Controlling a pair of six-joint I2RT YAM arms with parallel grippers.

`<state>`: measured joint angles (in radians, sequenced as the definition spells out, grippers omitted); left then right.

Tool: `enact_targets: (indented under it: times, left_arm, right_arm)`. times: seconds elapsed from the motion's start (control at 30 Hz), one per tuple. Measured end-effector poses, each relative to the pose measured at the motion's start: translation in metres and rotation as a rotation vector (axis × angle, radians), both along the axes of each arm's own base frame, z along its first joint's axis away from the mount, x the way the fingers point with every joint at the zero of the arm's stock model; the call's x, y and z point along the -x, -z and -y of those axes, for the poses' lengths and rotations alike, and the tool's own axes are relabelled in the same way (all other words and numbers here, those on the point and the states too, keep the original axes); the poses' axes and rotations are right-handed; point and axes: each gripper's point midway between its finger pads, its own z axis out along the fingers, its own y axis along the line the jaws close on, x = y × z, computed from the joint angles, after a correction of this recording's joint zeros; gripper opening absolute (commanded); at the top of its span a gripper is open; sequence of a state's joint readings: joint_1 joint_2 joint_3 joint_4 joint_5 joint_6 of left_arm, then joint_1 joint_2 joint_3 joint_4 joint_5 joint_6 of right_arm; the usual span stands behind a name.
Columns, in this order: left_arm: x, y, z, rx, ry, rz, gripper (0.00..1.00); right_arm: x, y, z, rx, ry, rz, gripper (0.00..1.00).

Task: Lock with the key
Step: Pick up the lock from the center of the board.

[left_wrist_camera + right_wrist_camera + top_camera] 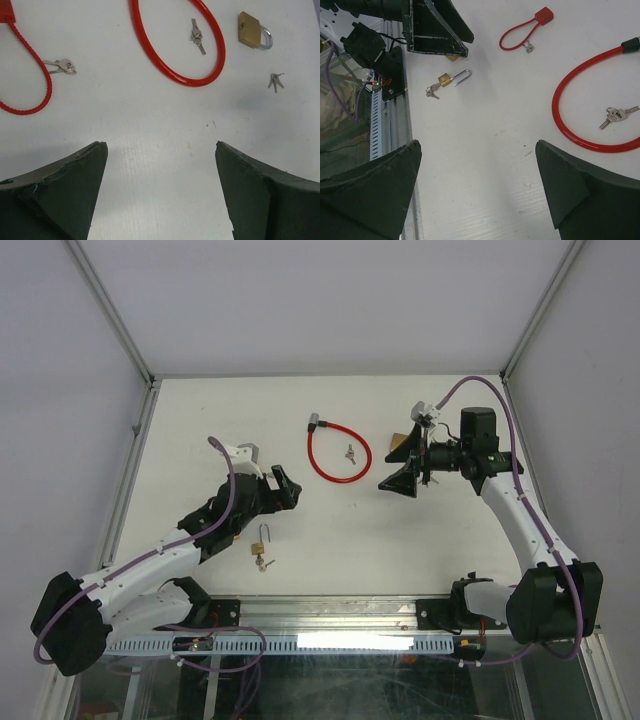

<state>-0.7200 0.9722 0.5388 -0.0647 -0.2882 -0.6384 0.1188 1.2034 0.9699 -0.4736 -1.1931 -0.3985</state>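
Padlock (260, 540) near the worktop's near edge, left of centre, with its key bunch (263, 563) just beside it; the shackle looks unlatched. Left gripper (160, 147) hovers just beyond, jaws wide, holding nothing. Right gripper (477, 145) at mid-right, equally wide and empty. Red cable lock (338, 450) farther back, keys (349, 452) inside its loop. Step: approach, nothing grasped yet. Next: pinch the key bunch and steady the padlock body.

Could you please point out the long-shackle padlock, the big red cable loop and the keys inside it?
long-shackle padlock (444, 79): right wrist view, brass body.
big red cable loop (191, 81): left wrist view, bottom arc.
keys (196, 34): left wrist view, key heads.
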Motion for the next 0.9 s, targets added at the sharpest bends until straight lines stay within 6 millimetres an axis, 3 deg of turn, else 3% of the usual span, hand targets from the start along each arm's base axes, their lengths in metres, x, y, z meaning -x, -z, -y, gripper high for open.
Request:
enact_targets:
  times: [0.67, 0.9]
  left_arm:
    - [0.012, 0.039, -0.018, -0.101, -0.036, -0.086, 0.90]
    - [0.014, 0.040, -0.020, -0.098, -0.038, -0.085, 0.90]
  right_arm:
    - [-0.001, 0.002, 0.000, 0.004, 0.001, -0.006, 0.99]
    - [-0.002, 0.003, 0.001, 0.009, 0.007, -0.006, 0.99]
